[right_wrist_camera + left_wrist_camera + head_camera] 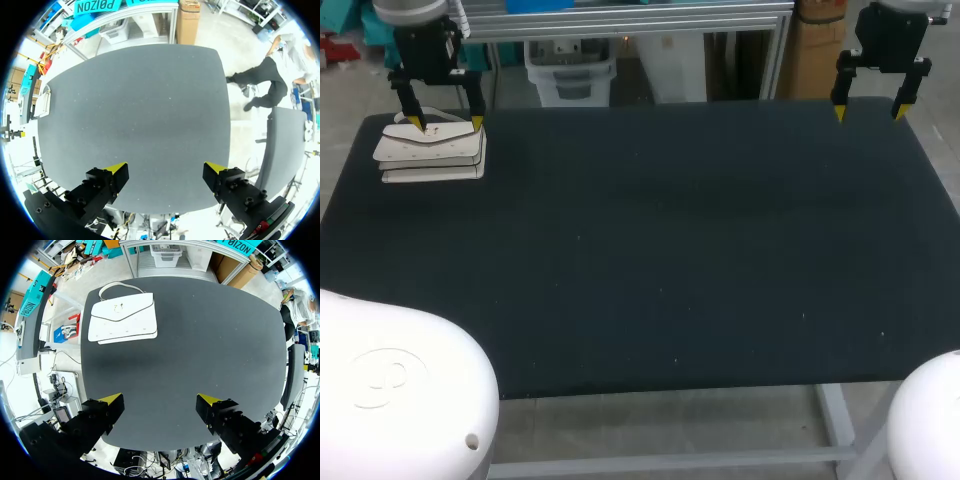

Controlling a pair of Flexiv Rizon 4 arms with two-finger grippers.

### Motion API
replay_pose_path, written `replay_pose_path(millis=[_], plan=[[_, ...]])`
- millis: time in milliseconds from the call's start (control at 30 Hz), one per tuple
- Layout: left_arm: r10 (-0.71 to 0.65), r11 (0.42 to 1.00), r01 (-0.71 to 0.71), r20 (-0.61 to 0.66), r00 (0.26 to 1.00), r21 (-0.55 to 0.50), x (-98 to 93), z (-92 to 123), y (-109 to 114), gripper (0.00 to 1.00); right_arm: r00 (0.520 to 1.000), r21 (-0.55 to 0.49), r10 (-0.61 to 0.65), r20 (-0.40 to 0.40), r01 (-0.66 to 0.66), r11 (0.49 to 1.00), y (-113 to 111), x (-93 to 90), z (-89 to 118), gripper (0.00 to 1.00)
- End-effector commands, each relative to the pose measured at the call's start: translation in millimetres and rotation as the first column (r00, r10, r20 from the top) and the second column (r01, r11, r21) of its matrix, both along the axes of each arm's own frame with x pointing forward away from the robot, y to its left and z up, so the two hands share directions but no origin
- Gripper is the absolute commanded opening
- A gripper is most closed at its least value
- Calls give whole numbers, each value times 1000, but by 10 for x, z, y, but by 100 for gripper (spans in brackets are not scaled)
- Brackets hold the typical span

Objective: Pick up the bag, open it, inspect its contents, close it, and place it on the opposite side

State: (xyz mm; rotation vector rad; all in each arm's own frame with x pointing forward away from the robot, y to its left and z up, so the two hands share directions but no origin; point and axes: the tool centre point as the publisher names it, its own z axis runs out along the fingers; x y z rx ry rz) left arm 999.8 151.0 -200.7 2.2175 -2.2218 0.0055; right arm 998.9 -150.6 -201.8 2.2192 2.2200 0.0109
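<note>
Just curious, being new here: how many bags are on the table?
1: a white bag at the table's far left corner. Nothing there could hide another.

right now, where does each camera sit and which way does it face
Head view: fixed above and behind the robot, looking down on the table. It shows the left gripper by the bag and the right gripper at the other far corner.
Left wrist view: on the left wrist, looking along its own open fingers at the table, with the bag ahead.
Right wrist view: on the right wrist, looking along its own open fingers, with the bag off at the table's edge.
Shared: all three views show the table and the bag.
</note>
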Motion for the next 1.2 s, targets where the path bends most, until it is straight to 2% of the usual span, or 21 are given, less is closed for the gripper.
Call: replay_pose_path(millis=[33,933,1067,1133,1200], plan=[[1,1000,-1,0,1000,2,0,4,-5,100,1000,-1,0,-2,0,1000,4,2,8,100],[1,1000,-1,0,1000,2,0,4,-5,100,1000,-1,0,-2,0,1000,4,2,8,100],[-22,998,21,-21,1000,-55,-16,-45,76,100,1000,-1,0,-2,0,1000,4,2,8,100],[-30,995,28,-19,999,-99,-21,-40,157,100,994,79,106,13,-107,991,69,-29,-46,100],[-38,986,35,-16,999,-163,3,-50,279,100,986,79,153,61,-158,984,119,-69,-98,100]])
